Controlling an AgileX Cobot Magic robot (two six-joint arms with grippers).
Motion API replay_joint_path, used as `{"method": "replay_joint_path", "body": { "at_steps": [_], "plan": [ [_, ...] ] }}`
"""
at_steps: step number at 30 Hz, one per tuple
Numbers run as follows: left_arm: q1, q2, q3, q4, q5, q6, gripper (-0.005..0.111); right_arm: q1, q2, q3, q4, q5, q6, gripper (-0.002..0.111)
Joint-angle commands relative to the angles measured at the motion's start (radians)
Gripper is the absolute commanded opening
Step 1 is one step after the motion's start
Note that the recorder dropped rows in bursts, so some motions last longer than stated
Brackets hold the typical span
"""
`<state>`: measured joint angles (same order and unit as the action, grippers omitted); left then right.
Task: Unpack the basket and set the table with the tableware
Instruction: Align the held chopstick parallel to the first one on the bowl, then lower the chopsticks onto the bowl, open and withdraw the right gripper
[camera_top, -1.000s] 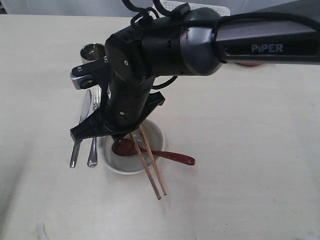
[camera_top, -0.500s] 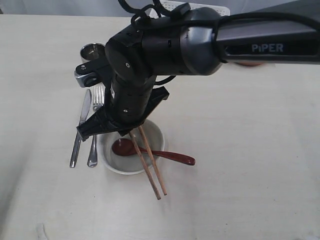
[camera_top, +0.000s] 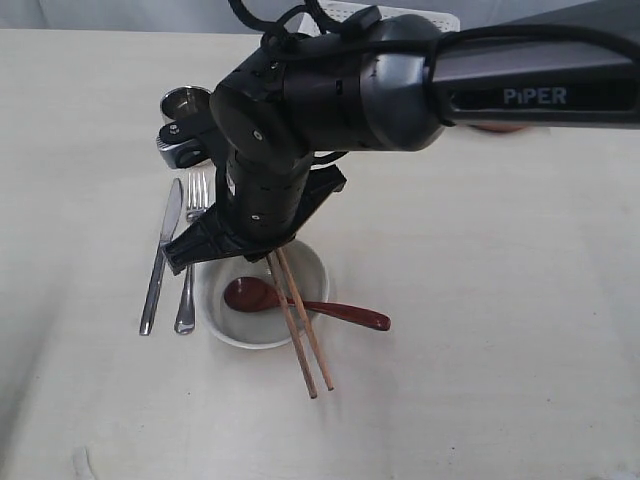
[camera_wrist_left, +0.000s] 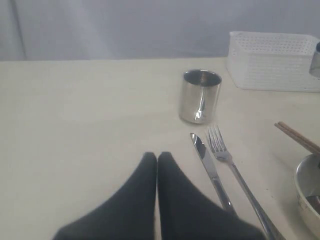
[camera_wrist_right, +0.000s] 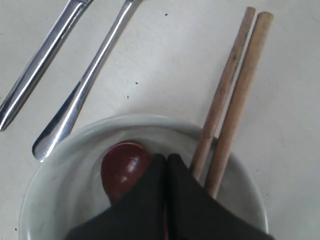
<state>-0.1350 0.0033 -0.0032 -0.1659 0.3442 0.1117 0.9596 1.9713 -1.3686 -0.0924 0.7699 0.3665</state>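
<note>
The off-white bowl (camera_top: 214, 318) sits on the pale desk (camera_top: 500, 330), and everything else is easiest placed from it. The red-brown spoon (camera_top: 335, 313) lies with its head inside the bowl and its handle out over the rim to the right in the exterior view. The wooden chopsticks (camera_top: 308, 350) lie across the bowl, side by side, with both ends out past the rim. Just beside the bowl on its left lie the fork (camera_top: 188, 290) and, one place further out, the knife (camera_top: 160, 262), roughly parallel. Beyond them, farther from the bowl, stands the shiny steel cup (camera_top: 184, 101), upright. The white basket (camera_top: 440, 18) is farthest of all from the bowl, at the back of the desk, mostly hidden behind the black right arm (camera_top: 340, 95).

That arm blocks the exterior view's sight of its own fingertips. The right wrist view fills this in: the right hand (camera_wrist_right: 166, 161) hovers over the bowl with its two fingers pressed together on nothing, above the spoon's head and just beside the chopsticks.

The left hand (camera_wrist_left: 156, 159) shows only in the left wrist view. It too is pressed together and empty, over bare desk, on the far side of the knife and fork from the bowl. This view alone shows the basket's perforated wall clearly.
</note>
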Motion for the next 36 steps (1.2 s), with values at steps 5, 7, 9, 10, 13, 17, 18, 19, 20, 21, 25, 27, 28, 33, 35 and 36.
{"method": "replay_joint_path", "body": {
  "at_steps": [5, 7, 9, 10, 13, 17, 18, 19, 20, 21, 25, 27, 28, 33, 35, 36],
  "plan": [
    [-0.008, -0.003, 0.003, 0.0, -0.002, 0.0, 0.0, -0.001, -0.002, -0.002, -0.034, -0.006, 0.016, -0.001],
    [-0.008, -0.003, 0.003, 0.0, -0.002, 0.0, 0.0, -0.001, -0.004, -0.002, -0.034, -0.013, 0.014, -0.001],
    [-0.008, -0.003, 0.003, 0.0, -0.002, 0.0, 0.0, -0.001, -0.02, -0.002, -0.034, -0.033, 0.008, -0.001],
    [-0.008, -0.003, 0.003, 0.0, -0.002, 0.0, 0.0, 0.001, -0.033, -0.002, -0.027, -0.049, 0.005, -0.001],
    [-0.008, -0.003, 0.003, 0.0, -0.002, 0.0, 0.0, 0.011, -0.094, -0.002, -0.022, -0.093, -0.005, -0.001],
    [-0.008, -0.003, 0.003, 0.0, -0.002, 0.0, 0.0, 0.011, -0.148, -0.002, -0.022, -0.025, -0.037, -0.001],
    [-0.008, -0.003, 0.003, 0.0, -0.002, 0.0, 0.0, 0.011, -0.153, -0.002, -0.022, 0.012, -0.055, -0.001],
    [-0.008, -0.003, 0.003, 0.0, -0.002, 0.0, 0.0, 0.011, -0.153, -0.002, -0.022, 0.045, -0.068, -0.001],
    [-0.008, -0.003, 0.003, 0.0, -0.002, 0.0, 0.0, 0.011, -0.153, -0.002, -0.022, 0.07, -0.075, -0.001],
    [-0.008, -0.003, 0.003, 0.0, -0.002, 0.0, 0.0, 0.011, -0.153, -0.002, -0.022, 0.079, -0.08, -0.001],
    [-0.008, -0.003, 0.003, 0.0, -0.002, 0.0, 0.0, 0.011, -0.153, 0.007, 0.01, 0.073, -0.08, -0.001],
    [-0.008, -0.003, 0.003, 0.0, -0.002, 0.0, 0.0, 0.011, -0.153, 0.024, 0.034, 0.071, -0.101, -0.001],
    [-0.008, -0.003, 0.003, 0.0, -0.002, 0.0, 0.0, 0.011, -0.153, 0.033, 0.047, 0.071, -0.112, -0.001],
    [-0.008, -0.003, 0.003, 0.0, -0.002, 0.0, 0.0, 0.015, -0.153, 0.09, 0.114, 0.044, -0.156, -0.001],
    [-0.008, -0.003, 0.003, 0.0, -0.002, 0.0, 0.0, 0.032, -0.153, 0.109, 0.117, 0.036, -0.158, -0.001],
    [-0.008, -0.003, 0.003, 0.0, -0.002, 0.0, 0.0, 0.044, -0.153, 0.12, 0.117, 0.032, -0.162, -0.001]
  ]
}}
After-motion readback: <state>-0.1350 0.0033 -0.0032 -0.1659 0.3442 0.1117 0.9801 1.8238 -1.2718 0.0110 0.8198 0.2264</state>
